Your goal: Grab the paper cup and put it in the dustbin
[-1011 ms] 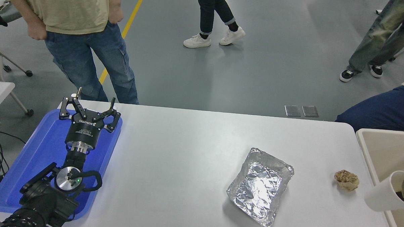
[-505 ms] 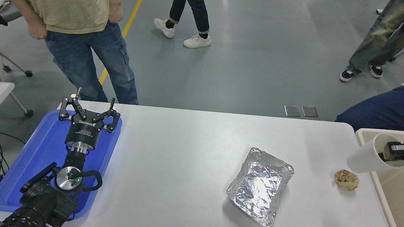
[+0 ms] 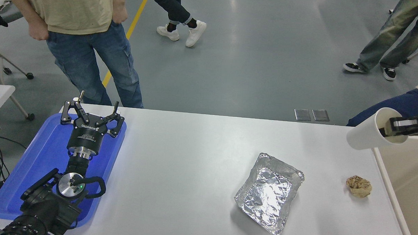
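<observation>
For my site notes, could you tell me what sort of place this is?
Probably a robotics lab or test hall: a bare grey floor with a yellow line, people standing around a white table, and staged litter on it, a foil tray and a paper ball.

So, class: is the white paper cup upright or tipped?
Nearly upright: the white paper cup hangs a little tilted from the right gripper, mouth facing up.
</observation>
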`<state>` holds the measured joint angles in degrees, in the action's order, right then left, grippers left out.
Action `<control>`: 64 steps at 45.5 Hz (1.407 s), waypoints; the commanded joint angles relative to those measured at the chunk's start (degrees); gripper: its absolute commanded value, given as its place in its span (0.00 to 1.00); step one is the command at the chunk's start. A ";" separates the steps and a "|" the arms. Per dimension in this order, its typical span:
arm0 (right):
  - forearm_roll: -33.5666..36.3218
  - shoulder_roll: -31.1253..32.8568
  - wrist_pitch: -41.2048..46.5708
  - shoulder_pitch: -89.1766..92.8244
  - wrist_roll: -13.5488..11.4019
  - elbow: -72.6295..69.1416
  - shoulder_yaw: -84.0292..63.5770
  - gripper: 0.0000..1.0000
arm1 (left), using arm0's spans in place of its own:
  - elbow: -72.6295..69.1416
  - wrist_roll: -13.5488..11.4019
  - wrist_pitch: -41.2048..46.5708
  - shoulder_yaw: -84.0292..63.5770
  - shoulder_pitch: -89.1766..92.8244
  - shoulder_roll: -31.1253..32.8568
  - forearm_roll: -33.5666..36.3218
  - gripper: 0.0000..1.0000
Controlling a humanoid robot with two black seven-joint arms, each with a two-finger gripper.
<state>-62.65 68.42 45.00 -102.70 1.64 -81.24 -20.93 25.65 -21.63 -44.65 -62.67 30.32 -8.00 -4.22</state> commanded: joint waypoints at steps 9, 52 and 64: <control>-0.02 1.36 0.00 -6.90 -0.85 0.29 -0.16 0.00 | 0.02 0.01 0.00 0.00 0.00 0.00 0.00 1.00; -7.59 -7.07 -16.59 36.85 7.94 43.43 0.28 0.00 | 0.02 -0.07 0.00 0.00 0.00 0.00 0.00 1.00; 6.82 -19.10 -31.98 55.14 7.94 61.53 3.09 0.00 | -0.07 -0.07 0.00 0.00 0.00 0.00 0.00 1.00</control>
<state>-65.19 59.44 25.24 -63.29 8.74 -36.76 -20.02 25.61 -21.71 -44.65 -62.67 30.33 -8.00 -4.21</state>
